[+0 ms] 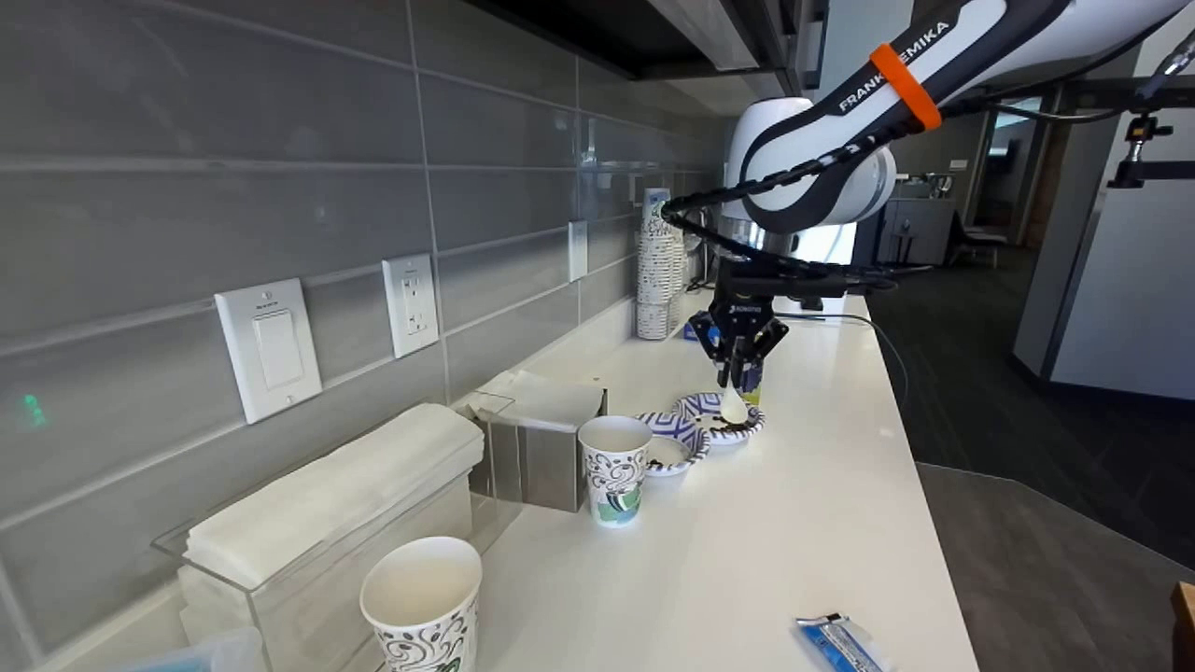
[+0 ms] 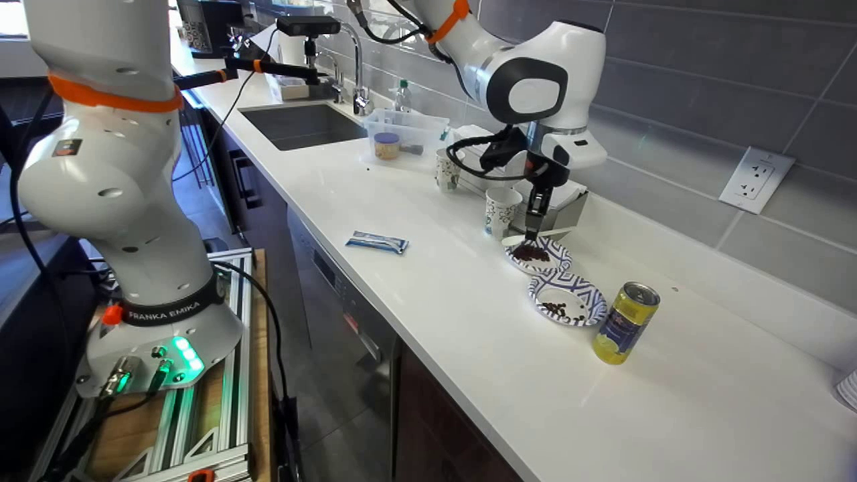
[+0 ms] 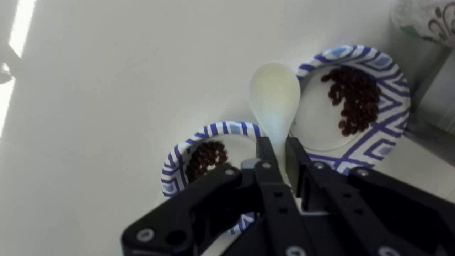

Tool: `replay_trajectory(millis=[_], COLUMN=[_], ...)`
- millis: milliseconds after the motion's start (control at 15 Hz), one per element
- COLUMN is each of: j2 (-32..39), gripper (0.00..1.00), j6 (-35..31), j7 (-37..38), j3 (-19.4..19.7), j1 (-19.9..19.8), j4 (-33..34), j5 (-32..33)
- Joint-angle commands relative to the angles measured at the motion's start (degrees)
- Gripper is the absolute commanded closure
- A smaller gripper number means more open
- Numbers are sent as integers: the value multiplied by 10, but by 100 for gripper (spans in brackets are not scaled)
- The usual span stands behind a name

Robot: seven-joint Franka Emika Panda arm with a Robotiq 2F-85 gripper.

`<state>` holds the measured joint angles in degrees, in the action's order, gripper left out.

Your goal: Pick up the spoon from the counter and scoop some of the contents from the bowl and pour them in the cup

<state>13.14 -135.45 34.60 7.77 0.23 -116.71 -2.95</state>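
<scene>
Smooth and pale cream, the slim spoon (image 3: 275, 94) has an oval head tapering into a narrow handle. On the glossy white counter (image 1: 775, 569) sit a low, round disposable bowl (image 3: 394, 106) and a similar second bowl (image 3: 174, 172), both white with geometric blue patterning around the rims and both carrying small, dark reddish-brown beans (image 3: 355, 96). The cup (image 1: 616, 476) — tapered white paper printed with dark swirls and green shapes — stands upright just beside the bowl. The end effector (image 3: 278, 151) stands almost fully closed, its fingers (image 3: 264, 149) pinching the spoon's handle just behind the head, which projects past the tips. The spoon is over the bowls; whether it touches either cannot be told. In both exterior views the arm (image 1: 845, 131), white and black with an orange band (image 1: 906, 86), reaches over the counter, its forearm sloping down to a bent wrist that points the end effector downward.
</scene>
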Motion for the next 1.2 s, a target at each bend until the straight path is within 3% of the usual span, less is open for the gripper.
replay_trajectory(millis=[0,67,333,400,533,1133], j2=[-1,1,1,1,34,153], gripper=[96,86,86,96,96,96], j6=[-81,-46,-65,-65,-93,-188], j7=[2,-1,-1,-1,14,206], j3=[0,-1,0,0,-1,46], j1=[-9,-7,-9,-9,-8,55], j4=[-15,-2,-3,-3,18,102], j5=[-5,0,-1,-1,-9,27])
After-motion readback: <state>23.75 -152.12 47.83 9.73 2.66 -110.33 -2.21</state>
